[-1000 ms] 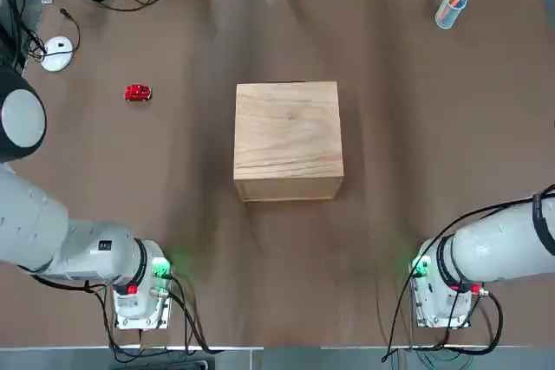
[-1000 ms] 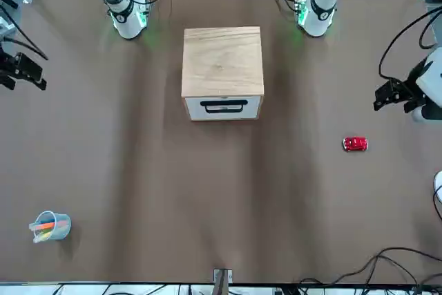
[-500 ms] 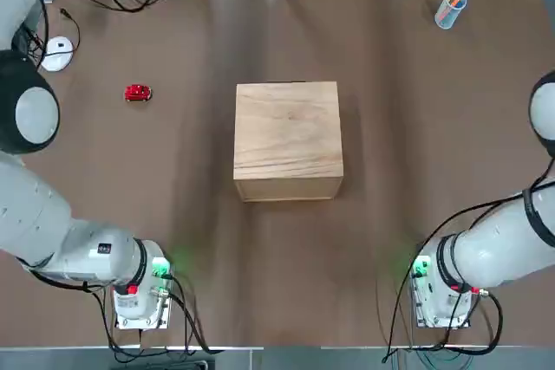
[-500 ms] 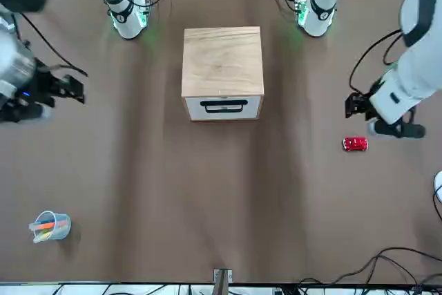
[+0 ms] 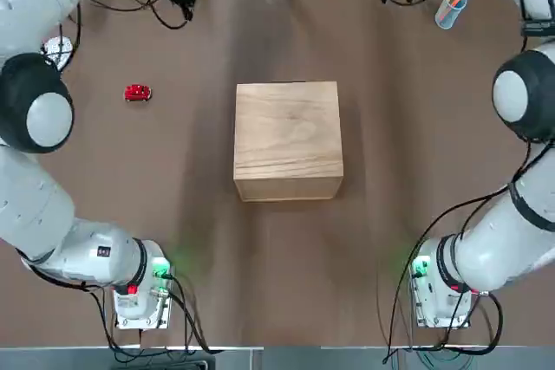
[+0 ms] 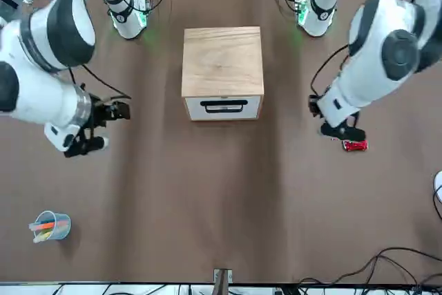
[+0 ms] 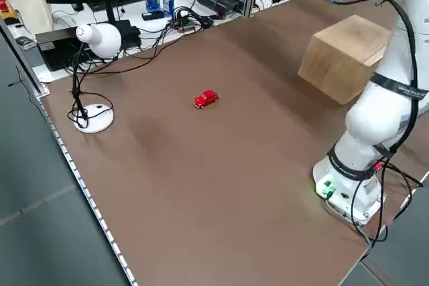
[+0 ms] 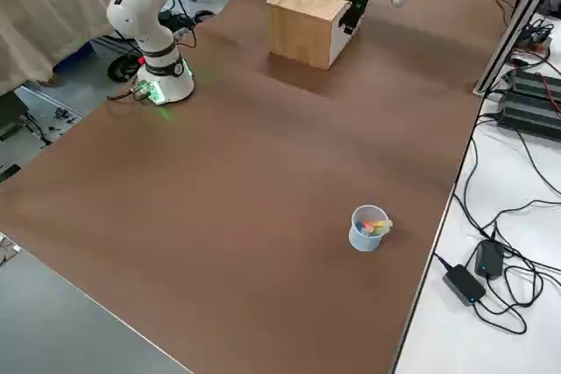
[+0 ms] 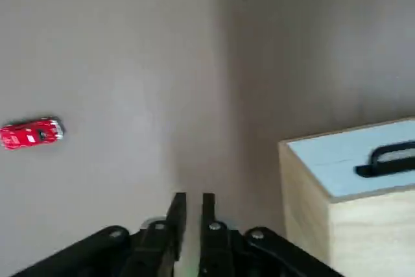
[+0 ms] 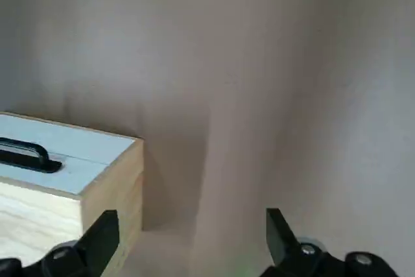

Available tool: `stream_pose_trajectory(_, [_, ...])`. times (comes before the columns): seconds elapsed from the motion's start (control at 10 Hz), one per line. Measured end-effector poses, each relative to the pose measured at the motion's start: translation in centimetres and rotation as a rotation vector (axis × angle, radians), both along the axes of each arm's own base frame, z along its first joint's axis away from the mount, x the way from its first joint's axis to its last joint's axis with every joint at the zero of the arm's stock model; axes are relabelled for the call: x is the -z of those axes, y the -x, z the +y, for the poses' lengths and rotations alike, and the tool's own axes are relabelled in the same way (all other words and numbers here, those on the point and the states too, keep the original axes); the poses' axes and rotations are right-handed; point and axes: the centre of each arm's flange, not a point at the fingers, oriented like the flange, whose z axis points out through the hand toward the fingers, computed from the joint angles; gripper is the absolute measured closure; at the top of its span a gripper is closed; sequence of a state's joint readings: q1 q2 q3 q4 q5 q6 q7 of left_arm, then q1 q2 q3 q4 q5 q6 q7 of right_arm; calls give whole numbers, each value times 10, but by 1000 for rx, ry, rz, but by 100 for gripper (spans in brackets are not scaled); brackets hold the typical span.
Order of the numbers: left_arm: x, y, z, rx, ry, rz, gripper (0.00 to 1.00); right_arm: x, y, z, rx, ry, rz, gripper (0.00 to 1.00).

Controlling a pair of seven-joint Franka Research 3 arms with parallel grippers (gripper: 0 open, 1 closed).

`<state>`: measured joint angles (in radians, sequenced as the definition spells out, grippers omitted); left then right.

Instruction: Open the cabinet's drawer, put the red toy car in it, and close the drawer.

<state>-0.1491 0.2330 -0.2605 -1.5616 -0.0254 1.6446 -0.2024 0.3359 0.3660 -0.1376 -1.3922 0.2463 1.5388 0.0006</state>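
Note:
The cabinet [image 5: 288, 140] stands mid-table. Its drawer [image 6: 223, 107] is pushed in, white-fronted with a black handle [image 9: 389, 155], and faces away from the arms' bases. The red toy car [image 5: 137, 93] lies on the table off the cabinet's left side, also seen as the car [image 6: 356, 146] and the car [image 9: 31, 133]. My left gripper [image 6: 314, 107] hangs in the air between cabinet and car, shut on nothing, its fingers [image 9: 176, 209] together. My right gripper [image 6: 117, 110] hovers off the cabinet's other side, open, with fingers [image 10: 104, 235] spread wide.
A cup of pens [image 5: 451, 6] stands at the far right corner. A desk lamp [image 7: 100, 38] sits at the far left edge. Cables run along the far edge. Brown tabletop lies all around the cabinet.
Both arms have swung in from the table's sides toward the cabinet's drawer side. The left gripper has gone from open to shut. Car and cabinet have not moved.

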Motion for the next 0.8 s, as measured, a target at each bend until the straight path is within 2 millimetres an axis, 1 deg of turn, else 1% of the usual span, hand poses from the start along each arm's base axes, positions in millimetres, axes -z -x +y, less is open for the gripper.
stream_pose_trajectory(0.1, [7, 11, -21, 14, -6, 16, 99, 13, -1, 17, -35, -11, 8, 0])
stream_pose_trajectory(0.2, [12, 21, -38, 3, -12, 30, 99, 24, -1, 35, -61, -29, 22, 0])
stream_pose_trajectory(0.4, [31, 38, -78, -36, -19, 60, 99, 36, -5, 60, -86, -138, 51, 0])
stream_pose_trajectory(0.5, [42, 43, -97, -49, -14, 68, 99, 41, -10, 72, -120, -212, 55, 0])
stream_pose_trajectory(0.7, [63, 52, -123, -68, -18, 93, 99, 55, -14, 102, -239, -335, 53, 0])
stream_pose_trajectory(0.8, [72, 58, -136, -72, -23, 102, 99, 60, -13, 112, -302, -391, 46, 0])
